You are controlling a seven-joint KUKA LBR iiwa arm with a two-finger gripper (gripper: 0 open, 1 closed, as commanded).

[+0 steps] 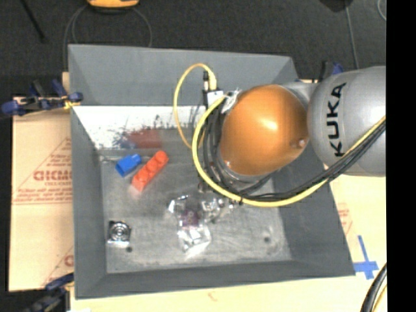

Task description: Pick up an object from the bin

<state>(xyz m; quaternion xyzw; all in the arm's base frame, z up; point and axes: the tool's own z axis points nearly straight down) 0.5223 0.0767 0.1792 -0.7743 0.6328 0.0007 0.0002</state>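
My gripper (211,207) reaches down at the middle of the bin floor, mostly hidden under the orange dome; only its metal tips show. Right beneath and beside them lies a crumpled clear plastic wrapper with a dark purple patch (190,221), spreading toward the front of the bin. An orange toy brick (149,169) lies slantwise to the upper left, and a small blue brick (128,164) sits next to it.
A small round metal piece (118,233) rests in the front left corner. The arm and its cables cover the bin's back right part. A reddish reflection shows on the back wall.
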